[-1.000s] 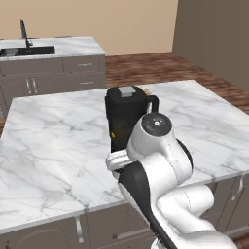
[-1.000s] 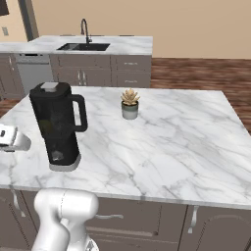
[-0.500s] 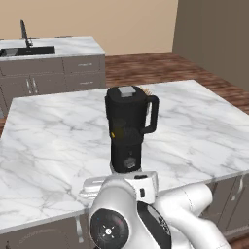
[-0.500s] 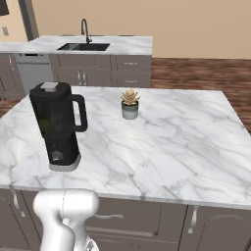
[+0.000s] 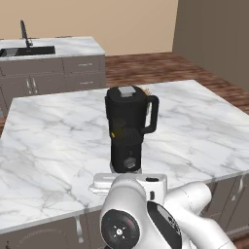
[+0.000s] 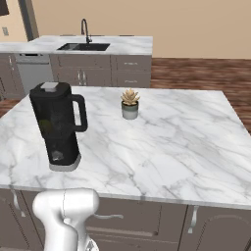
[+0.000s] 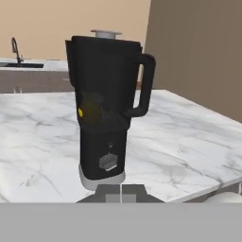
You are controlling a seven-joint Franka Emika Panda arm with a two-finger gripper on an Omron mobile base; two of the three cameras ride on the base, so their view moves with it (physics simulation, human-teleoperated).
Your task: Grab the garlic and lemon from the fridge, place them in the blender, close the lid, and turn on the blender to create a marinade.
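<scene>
The black blender [image 5: 127, 131] [image 6: 59, 127] [image 7: 106, 104] stands on the marble island near its front edge. The lid [image 5: 127, 92] [image 6: 50, 87] [image 7: 106, 33] sits on its jar. A yellow patch of the lemon [image 7: 81, 112] [image 5: 113, 134] shows through the dark jar. I cannot make out the garlic inside. My gripper [image 7: 120, 193] is shut and empty, low in front of the base, just below the round knob [image 7: 108, 162]. In the left base view the white hand [image 5: 129, 182] lies level at the counter edge before the blender.
A small potted succulent [image 6: 130, 104] stands on the island [image 6: 171, 147] behind and right of the blender. A counter with a sink [image 6: 83, 47] and tap runs along the back. A tall grey-brown surface [image 7: 198, 47] rises at the right; whether it is the fridge I cannot tell.
The arm has swung down from in front of the blender's jar, so the elbow now sits low and the hand points at the blender's base. The gripper stayed shut.
</scene>
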